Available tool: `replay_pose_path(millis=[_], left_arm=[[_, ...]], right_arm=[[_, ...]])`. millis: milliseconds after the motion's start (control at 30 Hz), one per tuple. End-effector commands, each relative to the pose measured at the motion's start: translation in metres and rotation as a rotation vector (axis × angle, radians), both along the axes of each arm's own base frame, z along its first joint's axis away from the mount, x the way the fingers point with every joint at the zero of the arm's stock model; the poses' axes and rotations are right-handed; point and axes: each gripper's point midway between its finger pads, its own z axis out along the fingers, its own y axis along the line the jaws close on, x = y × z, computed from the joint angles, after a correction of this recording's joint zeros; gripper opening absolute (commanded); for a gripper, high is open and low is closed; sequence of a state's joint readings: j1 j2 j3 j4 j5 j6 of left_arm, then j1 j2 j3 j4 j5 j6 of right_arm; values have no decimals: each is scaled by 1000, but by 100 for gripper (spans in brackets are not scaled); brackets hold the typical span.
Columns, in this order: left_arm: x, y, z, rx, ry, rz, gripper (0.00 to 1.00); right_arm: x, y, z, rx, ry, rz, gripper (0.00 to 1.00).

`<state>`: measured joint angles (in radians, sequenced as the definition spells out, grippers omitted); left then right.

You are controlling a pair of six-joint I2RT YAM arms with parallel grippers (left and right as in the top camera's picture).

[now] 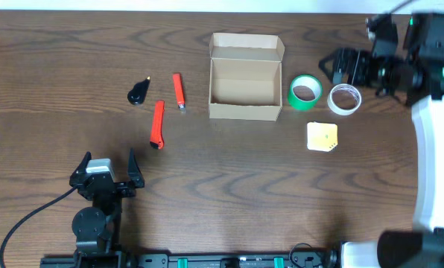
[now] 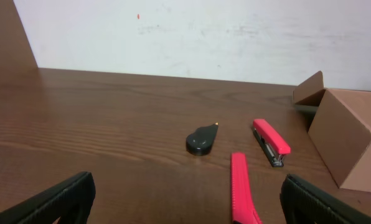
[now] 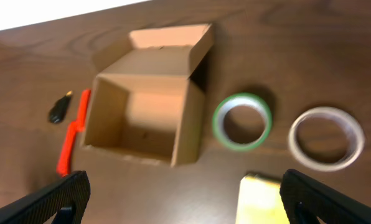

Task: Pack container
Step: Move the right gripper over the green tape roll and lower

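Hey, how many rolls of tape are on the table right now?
2. A green roll lies just right of the open cardboard box; a white roll lies beside it, farther right. None shows inside the box.

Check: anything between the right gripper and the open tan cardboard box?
The green tape roll lies just right of the tan cardboard box, the white tape roll beside it, both near the open right gripper. Nothing covers the box's mouth.

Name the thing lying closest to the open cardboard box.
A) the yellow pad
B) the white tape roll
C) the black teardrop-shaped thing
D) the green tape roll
D: the green tape roll lies close beside one side wall of the container, while the other three lie clearly farther off.
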<state>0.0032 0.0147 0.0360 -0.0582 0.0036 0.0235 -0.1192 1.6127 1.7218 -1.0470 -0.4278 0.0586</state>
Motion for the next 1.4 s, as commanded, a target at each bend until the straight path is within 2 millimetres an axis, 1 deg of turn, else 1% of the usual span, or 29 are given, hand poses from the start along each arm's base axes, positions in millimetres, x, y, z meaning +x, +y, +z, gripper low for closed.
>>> replay_pose_path(millis=[0, 67, 167, 267, 367, 467, 567, 700, 767, 900, 1067, 1200, 1300, 1367], left_arm=[[-2, 2, -17, 8, 55, 10, 96], [-2, 2, -17, 9, 55, 10, 96], [-2, 2, -17, 9, 55, 10, 96], [-2, 2, -17, 8, 55, 10, 96], [-2, 2, -17, 8, 55, 10, 96], [-2, 2, -17, 8, 55, 10, 96], [-2, 2, -17, 8, 55, 10, 96], [-2, 2, -17, 8, 55, 10, 96], [-2, 2, -17, 8, 55, 10, 96], [-2, 2, -17, 8, 55, 10, 96], [-2, 2, -17, 8, 55, 10, 96], [-2, 2, -17, 8, 55, 10, 96], [-2, 2, -17, 8, 55, 10, 96], [-2, 2, -17, 8, 55, 10, 96]], right_arm=[[17, -23, -5, -109, 2, -53, 99], [20, -30, -16, -136, 29, -72, 99], [26, -43, -38, -198, 85, -111, 99], [29, -53, -68, -230, 179, -154, 99], [33, -56, -99, -210, 270, -191, 99], [38, -56, -125, -187, 334, -224, 99], [43, -59, -152, -174, 392, -273, 96], [50, -59, -176, -171, 425, -274, 93], [54, -57, -184, -180, 429, -269, 93], [62, -50, -193, -196, 413, -254, 93], [69, -49, -201, -341, 389, -235, 93], [74, -41, -209, -422, 377, -209, 93], [76, -36, -221, -428, 387, -197, 91], [75, -35, -231, -430, 405, -193, 89]])
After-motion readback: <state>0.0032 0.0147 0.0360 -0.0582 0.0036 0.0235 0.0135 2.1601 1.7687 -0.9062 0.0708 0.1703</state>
